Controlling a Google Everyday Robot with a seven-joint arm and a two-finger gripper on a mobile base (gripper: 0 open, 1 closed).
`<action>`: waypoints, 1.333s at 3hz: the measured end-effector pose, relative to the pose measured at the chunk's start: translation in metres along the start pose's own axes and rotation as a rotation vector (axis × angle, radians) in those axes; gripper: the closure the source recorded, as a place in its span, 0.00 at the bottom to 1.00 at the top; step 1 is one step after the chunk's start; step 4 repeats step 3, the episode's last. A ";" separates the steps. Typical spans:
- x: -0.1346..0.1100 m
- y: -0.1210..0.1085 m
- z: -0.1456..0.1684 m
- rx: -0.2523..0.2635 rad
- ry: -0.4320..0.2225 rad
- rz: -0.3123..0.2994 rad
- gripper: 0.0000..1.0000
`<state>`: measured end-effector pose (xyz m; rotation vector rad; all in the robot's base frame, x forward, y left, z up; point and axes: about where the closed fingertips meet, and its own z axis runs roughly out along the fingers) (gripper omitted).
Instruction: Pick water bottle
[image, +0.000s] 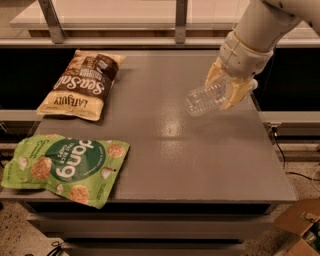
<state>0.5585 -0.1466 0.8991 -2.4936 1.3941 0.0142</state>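
A grey tabletop (190, 150) filled most of the camera view, with a pale shelf and two metal uprights behind it. The tool (218, 95), at the end of a white arm, was positioned over the far right area of the tabletop, with its yellowish fingers (234, 95) closed on the water bottle (200, 100). The bottle was clear and ribbed and lay tilted on its side between the fingers, base pointing left toward the tabletop centre. A brown and tan snack bag (80, 85) lay flat at the far left. A green snack bag (65, 162) lay at the near left corner, well apart from the bottle. A cardboard box (300, 230) stood on the floor at the lower right.
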 end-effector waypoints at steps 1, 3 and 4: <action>-0.007 -0.008 -0.015 0.022 0.006 -0.027 1.00; -0.016 -0.012 -0.025 0.030 0.008 -0.056 1.00; -0.016 -0.012 -0.025 0.030 0.008 -0.056 1.00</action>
